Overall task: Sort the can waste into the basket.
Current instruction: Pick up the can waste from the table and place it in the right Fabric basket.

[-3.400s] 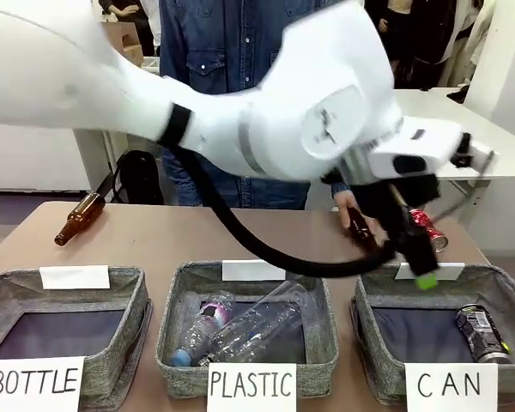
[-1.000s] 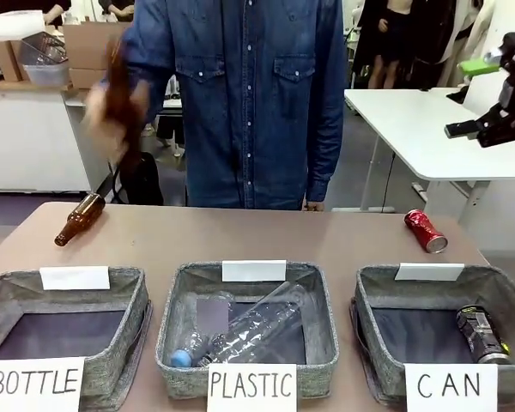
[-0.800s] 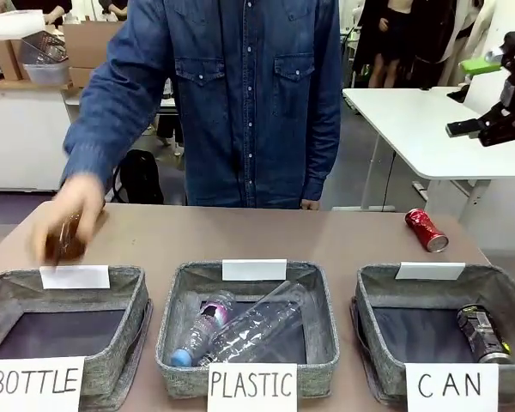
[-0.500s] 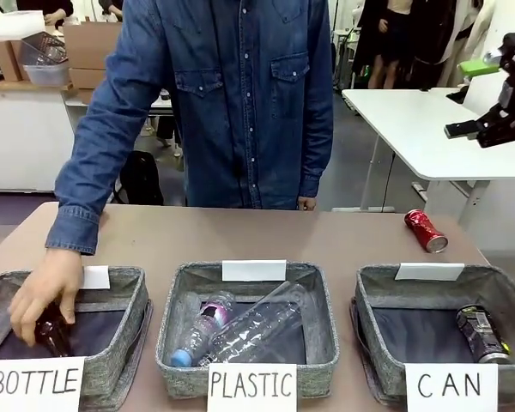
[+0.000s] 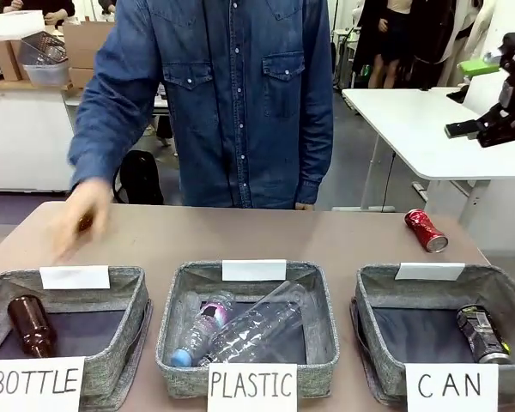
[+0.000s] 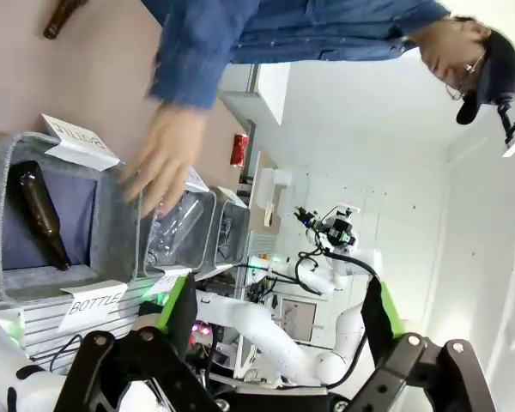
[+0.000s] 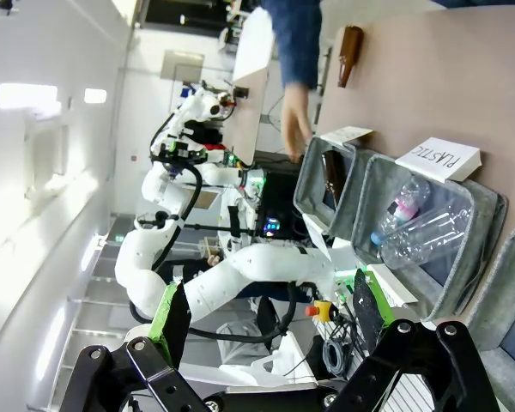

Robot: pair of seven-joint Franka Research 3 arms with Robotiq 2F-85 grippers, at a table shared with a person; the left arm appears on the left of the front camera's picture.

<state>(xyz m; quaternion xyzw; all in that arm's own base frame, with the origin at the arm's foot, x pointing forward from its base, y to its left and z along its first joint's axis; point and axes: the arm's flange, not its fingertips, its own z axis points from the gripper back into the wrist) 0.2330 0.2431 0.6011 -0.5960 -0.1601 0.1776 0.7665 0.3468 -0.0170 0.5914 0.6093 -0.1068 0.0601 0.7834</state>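
Brown table point(image 5: 326, 236), busy lab behind; red can point(image 5: 426, 230) lay beyond CAN basket point(image 5: 368, 296), black can point(image 5: 482, 333) inside. Left gripper point(image 6: 279, 300) and right gripper point(image 7: 269, 309) were spread empty, well clear.

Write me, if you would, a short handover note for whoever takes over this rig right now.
Left claw: open, empty.
Right claw: open, empty.
Black can: lying in the CAN basket, by its right wall; done.
Red can: on its side on the table, beyond the basket's far rim; left to pick and put in.
Person's hand: over the table's far left, away from both cans.
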